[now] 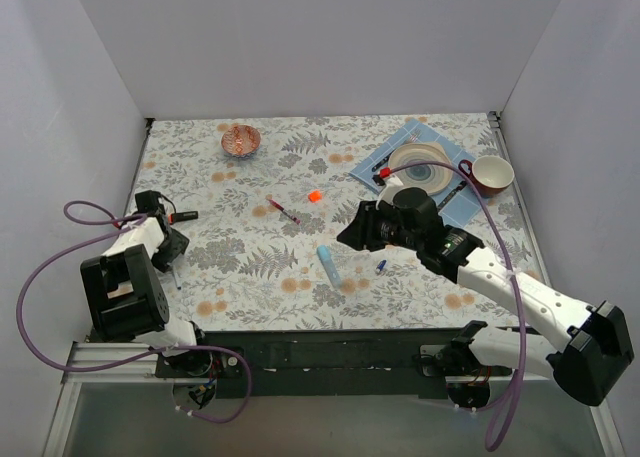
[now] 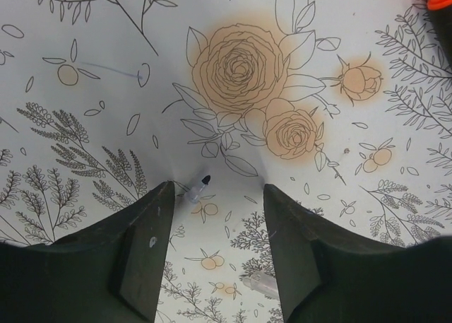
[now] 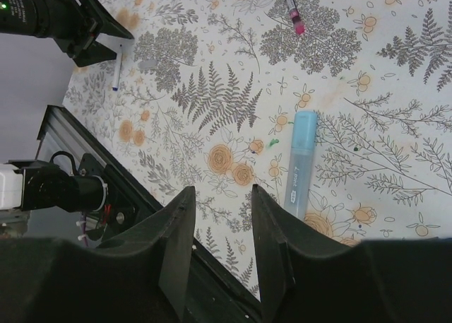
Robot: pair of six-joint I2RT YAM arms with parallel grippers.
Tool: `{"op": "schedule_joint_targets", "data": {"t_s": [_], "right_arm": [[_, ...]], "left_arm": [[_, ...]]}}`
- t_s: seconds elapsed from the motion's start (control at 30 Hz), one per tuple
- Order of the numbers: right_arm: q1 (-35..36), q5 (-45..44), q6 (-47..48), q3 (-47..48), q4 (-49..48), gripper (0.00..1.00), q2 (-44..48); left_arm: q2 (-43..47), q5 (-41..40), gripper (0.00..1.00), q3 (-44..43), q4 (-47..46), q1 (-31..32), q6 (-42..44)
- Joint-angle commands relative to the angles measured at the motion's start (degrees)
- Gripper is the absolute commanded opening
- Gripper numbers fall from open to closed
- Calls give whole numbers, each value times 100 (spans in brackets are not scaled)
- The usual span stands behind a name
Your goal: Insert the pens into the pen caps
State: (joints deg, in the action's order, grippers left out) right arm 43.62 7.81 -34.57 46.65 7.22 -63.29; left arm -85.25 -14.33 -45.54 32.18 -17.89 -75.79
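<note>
My left gripper (image 1: 172, 255) hangs open over the cloth at the left edge. The thin white pen (image 2: 196, 187) lies there, its dark tip showing beside the left finger (image 2: 141, 245); nothing is between the jaws. A small clear plastic piece (image 2: 258, 283) lies by the right finger. The black marker (image 1: 186, 217) lies just beyond that arm. My right gripper (image 3: 222, 192) is open and empty, high above the table and the light-blue marker (image 3: 300, 160). The dark-red pen (image 1: 283, 210), orange cap (image 1: 314, 195) and dark-blue cap (image 1: 381, 268) lie mid-table.
A patterned red bowl (image 1: 240, 139) stands at the back. A blue placemat (image 1: 462, 205) at the back right carries a plate (image 1: 420, 165) and cutlery, with a red cup (image 1: 492, 175) beside it. The black rail (image 3: 106, 160) runs along the near edge.
</note>
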Motion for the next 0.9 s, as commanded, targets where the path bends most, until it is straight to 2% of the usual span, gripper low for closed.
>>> {"op": "schedule_joint_targets", "data": {"t_s": [0.0, 0.07, 0.1, 0.3, 0.33, 0.4, 0.53, 0.87], "right_arm": [[24, -17, 90, 116, -89, 44, 282], [24, 9, 90, 46, -133, 44, 361], [24, 18, 90, 19, -160, 44, 387], [24, 71, -24, -349, -493, 44, 633], [15, 80, -41, -420, -581, 44, 712], [15, 124, -94, -595, -669, 44, 747], [15, 177, -94, -754, -942, 46, 818], [15, 115, 204, -552, -977, 48, 923]], "left_arm": [[211, -88, 49, 133, 201, -22, -182], [176, -79, 44, 212, 166, -22, -173], [123, -70, 38, 221, 157, -30, -147], [-97, 9, 16, 124, 95, -22, 64], [-132, 52, 9, 116, 78, -30, 99], [-167, 114, 1, 98, 60, -22, 143], [-124, 79, 0, -16, 130, -22, 257], [975, 413, 0, -420, 148, -22, 442]]}}
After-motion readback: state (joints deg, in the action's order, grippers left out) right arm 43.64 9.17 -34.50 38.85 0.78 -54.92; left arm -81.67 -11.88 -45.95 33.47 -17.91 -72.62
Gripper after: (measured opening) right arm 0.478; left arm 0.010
